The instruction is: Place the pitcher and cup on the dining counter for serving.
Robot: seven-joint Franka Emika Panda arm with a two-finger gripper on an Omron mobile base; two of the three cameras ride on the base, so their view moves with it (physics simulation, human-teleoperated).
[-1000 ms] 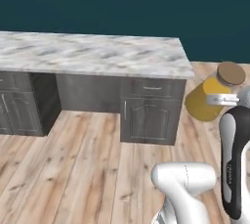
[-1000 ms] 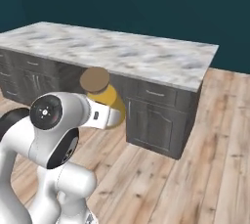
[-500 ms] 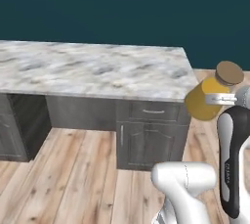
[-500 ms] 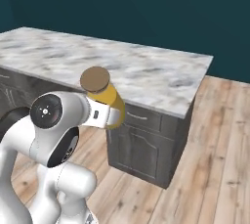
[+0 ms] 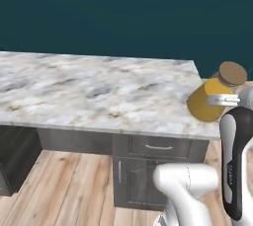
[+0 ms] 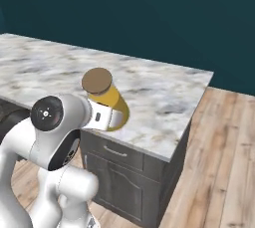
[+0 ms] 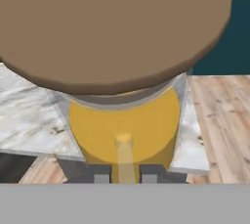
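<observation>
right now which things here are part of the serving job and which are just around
Job:
- pitcher, tilted, with tan lid, held by the gripper
- dining counter, marble top where it goes

Just around:
- dark cabinets under the counter
- wood floor
- teal wall

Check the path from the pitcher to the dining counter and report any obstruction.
Nothing visible blocks it. The gripper holds the pitcher in the air at the dining counter corner, and the marble beside it lies bare.
</observation>
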